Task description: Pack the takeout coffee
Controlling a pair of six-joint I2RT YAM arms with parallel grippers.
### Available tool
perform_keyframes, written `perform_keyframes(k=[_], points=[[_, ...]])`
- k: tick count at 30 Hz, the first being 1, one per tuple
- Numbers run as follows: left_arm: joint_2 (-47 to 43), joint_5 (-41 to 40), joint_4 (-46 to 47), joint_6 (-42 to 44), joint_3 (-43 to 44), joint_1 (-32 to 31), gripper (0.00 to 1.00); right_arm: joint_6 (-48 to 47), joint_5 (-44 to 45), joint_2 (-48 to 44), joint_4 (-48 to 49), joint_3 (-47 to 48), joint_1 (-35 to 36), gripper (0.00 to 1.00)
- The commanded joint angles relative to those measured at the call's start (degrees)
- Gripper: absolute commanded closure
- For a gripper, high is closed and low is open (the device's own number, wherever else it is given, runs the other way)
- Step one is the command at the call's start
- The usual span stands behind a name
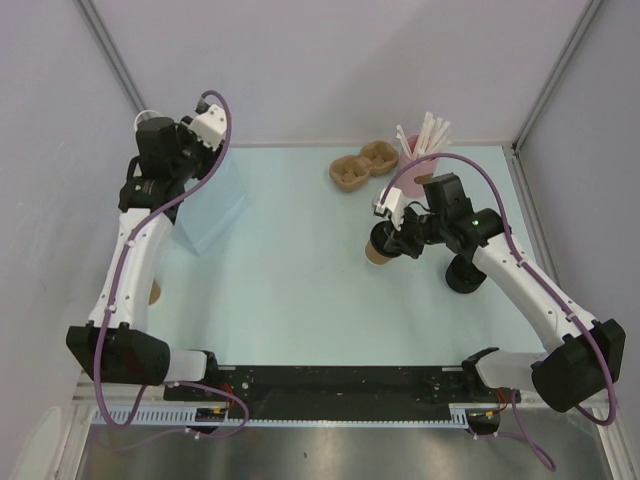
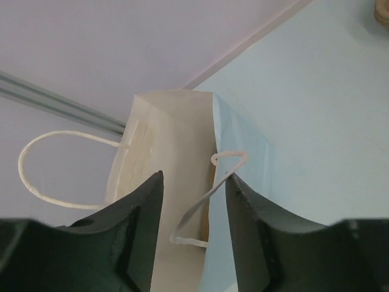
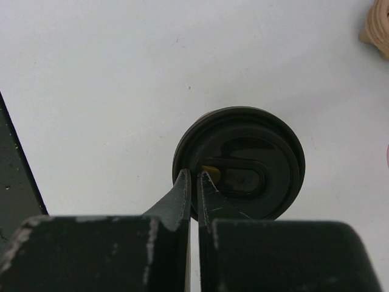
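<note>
Seating black lid (image 3: 255, 152) on coffee cup (image 1: 378, 252), we judge: right gripper (image 3: 194, 176) fingers together, tips on lid. Left gripper (image 2: 194, 176) apart, straddling paper bag handle (image 2: 226, 159). Next: we open, grasp cup.

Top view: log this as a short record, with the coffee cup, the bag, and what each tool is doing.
coffee cup: upright on the table, right of centre, black lid on
bag: light blue, mouth open, far left
left tool: open, straddling the bag's rim
right tool: shut, tips over the black lid
packed: not yet
</note>
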Motion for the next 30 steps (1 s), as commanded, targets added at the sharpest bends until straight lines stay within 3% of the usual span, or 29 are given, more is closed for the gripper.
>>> perform_keyframes(k=[1,3,9,18,30], points=[[-0.37,1.07,-0.60,1.14,2.39,0.39,0.60,0.82,-0.83,-0.90,2.21,0.04,-0.16,1.00],[-0.55,2.39,-0.95,0.78,2.48,0.39,0.79,0.91,-0.57,-0.82,2.21,-0.05,-0.16,1.00],[-0.64,7.22,-4.55,-0.53,4.41,0.22,0.97,1.44,0.22,-0.73,3.00,-0.22,-0.25,1.00],[-3.01,12.77,-10.00,-1.33,5.56,-4.70,1.00,4.25,3.74,-0.29,5.98,-0.31,-0.69,1.00],[-3.36,10.22,-14.31,-4.93,8.80,-22.19,1.00,7.15,6.99,-0.73,8.79,-0.40,-2.71,1.00]])
